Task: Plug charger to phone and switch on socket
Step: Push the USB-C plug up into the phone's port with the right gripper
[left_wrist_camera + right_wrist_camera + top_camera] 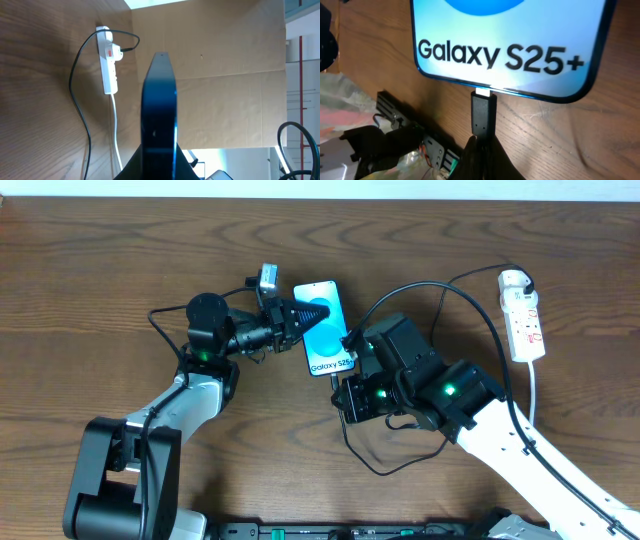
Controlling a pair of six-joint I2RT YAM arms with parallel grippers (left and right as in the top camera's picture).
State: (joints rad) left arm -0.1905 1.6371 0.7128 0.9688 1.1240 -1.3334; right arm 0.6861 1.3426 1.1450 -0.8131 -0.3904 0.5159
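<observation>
Insertion depends on alignment: the charger (484, 117) plug, pinched in the right gripper (482, 152), lies in line with the long axis of the phone (510, 45), tip at its bottom port, while the left gripper (296, 315) clamps the phone's side.

Wooden table (100, 270) bearing socket (524, 320), charger (71, 80)

Both arms angled inward, left claw (302, 314) and right claw (343, 383) pinched closed, tips close together.
</observation>
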